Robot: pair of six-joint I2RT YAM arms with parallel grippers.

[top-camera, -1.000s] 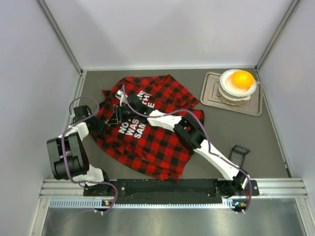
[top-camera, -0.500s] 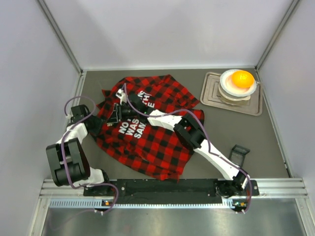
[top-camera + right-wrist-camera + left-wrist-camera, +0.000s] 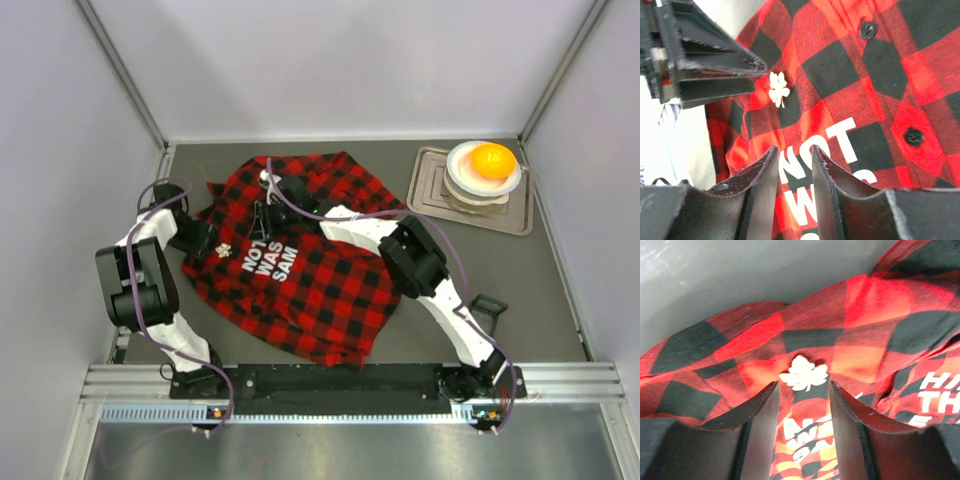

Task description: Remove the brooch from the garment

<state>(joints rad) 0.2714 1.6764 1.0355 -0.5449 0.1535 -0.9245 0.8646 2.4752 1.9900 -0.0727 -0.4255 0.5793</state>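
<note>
Brooch: small pale leaf-shaped metal brooch (image 3: 803,374), pinned near the shirt's left edge.
Garment: red-and-black plaid flannel shirt (image 3: 320,290) on the grey tabletop (image 3: 530,280); a narrow bare strip lies beside that edge.
Left end effector (image 3: 803,387): released, its tips flank the brooch.
Right end effector (image 3: 794,150): released, over the lettering.

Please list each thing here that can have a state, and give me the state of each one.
brooch: on the garment, not gripped
garment: rumpled on the table, lettering up
left gripper: open, brooch at its mouth
right gripper: open, holding nothing
bowl: upright on the tray, orange ball inside
</note>
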